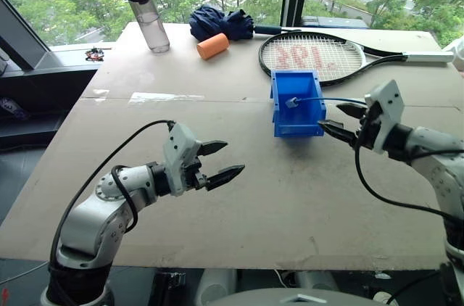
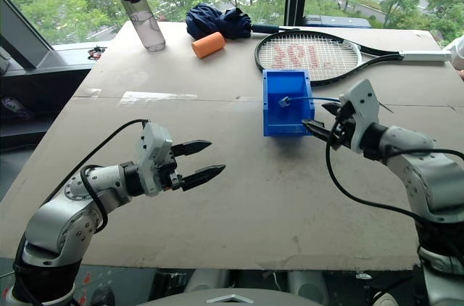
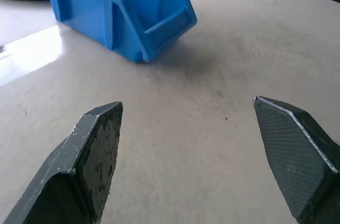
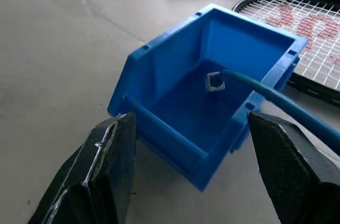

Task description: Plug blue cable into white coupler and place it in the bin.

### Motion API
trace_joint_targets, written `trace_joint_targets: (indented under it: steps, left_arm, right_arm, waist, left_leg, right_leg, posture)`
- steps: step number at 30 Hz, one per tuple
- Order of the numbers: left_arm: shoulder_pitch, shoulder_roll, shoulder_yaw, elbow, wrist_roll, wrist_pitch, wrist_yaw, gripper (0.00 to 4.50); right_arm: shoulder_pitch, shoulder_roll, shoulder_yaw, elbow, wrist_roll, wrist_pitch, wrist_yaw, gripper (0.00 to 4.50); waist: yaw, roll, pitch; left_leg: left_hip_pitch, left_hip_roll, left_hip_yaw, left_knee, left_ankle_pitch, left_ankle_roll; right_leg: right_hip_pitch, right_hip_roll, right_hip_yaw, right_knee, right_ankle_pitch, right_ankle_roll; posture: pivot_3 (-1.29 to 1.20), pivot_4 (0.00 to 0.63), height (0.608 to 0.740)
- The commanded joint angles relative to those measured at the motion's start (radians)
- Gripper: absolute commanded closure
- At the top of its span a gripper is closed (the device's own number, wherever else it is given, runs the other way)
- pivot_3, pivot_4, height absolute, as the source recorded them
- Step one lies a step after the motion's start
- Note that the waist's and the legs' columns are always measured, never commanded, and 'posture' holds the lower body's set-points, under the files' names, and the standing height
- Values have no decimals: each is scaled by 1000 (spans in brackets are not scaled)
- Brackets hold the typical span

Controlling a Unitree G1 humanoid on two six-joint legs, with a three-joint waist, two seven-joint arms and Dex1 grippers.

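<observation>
The bright blue bin [image 1: 297, 130] stands on the table right of centre. Inside it lies the small white coupler [image 1: 291, 102], with the thin blue cable [image 1: 335, 99] running from it out over the bin's right wall. In the right wrist view the coupler [image 4: 214, 82] sits on the bin's floor and the cable [image 4: 276, 99] leads away from it. My right gripper [image 1: 333, 118] hovers just right of the bin, open and holding nothing. Well short of the bin, my left gripper [image 1: 233, 158] is open above bare table, and its wrist view shows the bin [image 3: 127, 17] ahead.
A tennis racket [image 1: 312, 56] lies right behind the bin. Farther back are an orange cylinder [image 1: 212, 46], a dark blue cloth bundle [image 1: 221, 22] and a clear water bottle [image 1: 147, 16]. The table [image 1: 239, 233] ends close in front of me.
</observation>
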Motion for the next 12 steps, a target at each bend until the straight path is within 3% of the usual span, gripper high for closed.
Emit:
trace_joint_targets:
  steps: [1, 7, 12]
  left_arm:
    - [49, 22, 56, -59, -52, 8, 3, 536]
    - [240, 101, 150, -79, -49, -16, -40, 536]
    - [292, 122, 220, -74, -74, -18, -47, 536]
  right_arm:
    - [203, -57, -165, -138, 9, -100, 73, 1192]
    - [649, -23, -494, -158, 5, -316, 255, 1192]
    - [809, 10, -561, -115, -28, -461, 308, 1192]
  waist:
    - [-2, -1, 0]
    - [-2, -1, -1]
    - [2, -3, 0]
  left_leg:
    - [1, 0, 0, 0, 0, 0]
    - [2, 3, 3, 0, 0, 0]
    - [2, 4, 4, 1, 0, 0]
  right_leg:
    - [0, 0, 0, 0, -1, -1]
    - [0, 3, 2, 1, -2, 1]
    - [0, 2, 3, 0, -4, 3]
  posture:
    - [0, 150, 740]
    - [0, 150, 740]
    - [0, 150, 740]
